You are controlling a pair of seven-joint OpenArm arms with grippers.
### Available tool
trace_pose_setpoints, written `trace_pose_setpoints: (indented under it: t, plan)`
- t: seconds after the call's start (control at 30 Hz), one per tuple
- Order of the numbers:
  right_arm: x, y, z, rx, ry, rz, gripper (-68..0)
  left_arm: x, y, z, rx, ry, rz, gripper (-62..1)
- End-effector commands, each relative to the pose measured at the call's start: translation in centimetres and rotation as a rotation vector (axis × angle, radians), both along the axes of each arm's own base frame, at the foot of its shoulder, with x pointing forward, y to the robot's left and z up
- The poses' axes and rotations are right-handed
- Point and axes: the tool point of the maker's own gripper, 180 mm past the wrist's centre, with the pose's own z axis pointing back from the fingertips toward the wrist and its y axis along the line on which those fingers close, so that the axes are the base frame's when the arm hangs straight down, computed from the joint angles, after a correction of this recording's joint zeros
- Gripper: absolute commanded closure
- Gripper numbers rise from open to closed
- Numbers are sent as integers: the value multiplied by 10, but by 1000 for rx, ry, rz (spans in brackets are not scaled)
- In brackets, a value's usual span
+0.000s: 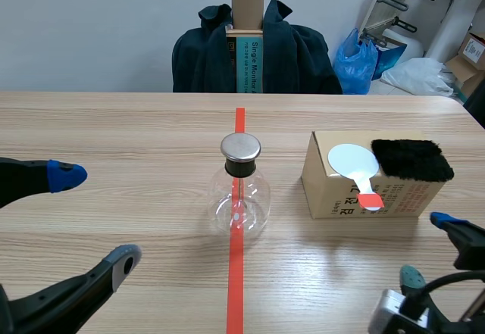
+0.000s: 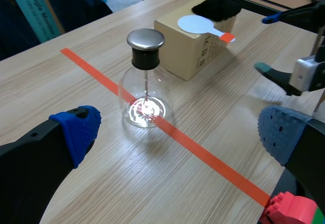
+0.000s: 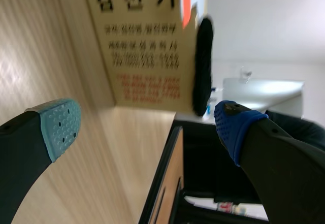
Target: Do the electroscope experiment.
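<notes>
Standing mid-bench on the tape (image 1: 236,273), the glass electroscope (image 1: 239,194) could topple if clipped; left jaws and right jaws gape empty, paddle (image 1: 351,160) and fur (image 1: 411,160) lying on the box (image 1: 333,194) toward the right edge.

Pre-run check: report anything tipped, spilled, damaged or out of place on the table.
Nothing stands out. The electroscope flask stands upright on the tape line. The white paddle and black fur lie on the cardboard box, only the paddle's red tip overhanging its edge. The left tool and right tool are open, touching nothing.
</notes>
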Motion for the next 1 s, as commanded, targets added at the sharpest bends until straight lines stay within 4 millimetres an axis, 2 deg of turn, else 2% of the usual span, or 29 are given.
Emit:
trace_pose_setpoints:
  t: [0.0,0.07,0.17,0.27,0.33,0.43,0.6,0.7,0.8,0.87,0.97]
  plan:
    - [8,-13,20,-2,-74,-9,-534,2,-1,6,-23,-14,3,-623]
    - [12,-27,28,41,-72,-48,-534,2,-1,6,-23,-15,4,-623]
    - [26,-45,51,151,-96,-101,-534,2,-1,6,-23,-17,4,-623]
    - [44,-54,83,273,-135,-137,-534,3,0,6,-21,-19,5,-623]
    - [58,-60,111,363,-176,-159,-534,3,0,6,-21,-19,5,-623]
    - [79,-61,144,505,-162,-170,-534,3,0,6,-21,-19,5,-623]
    - [109,-47,194,772,-120,-144,-534,3,0,6,-21,-19,6,-623]
    - [118,-37,213,931,-82,-129,-534,3,0,6,-20,-18,5,-623]
    - [121,-27,216,1081,-7,-111,-534,3,0,6,-18,-17,5,-623]
    - [120,-13,214,1157,76,-72,-534,3,0,6,-18,-17,5,-623]
    - [111,14,210,1176,195,29,-534,3,0,6,-20,-19,6,-623]
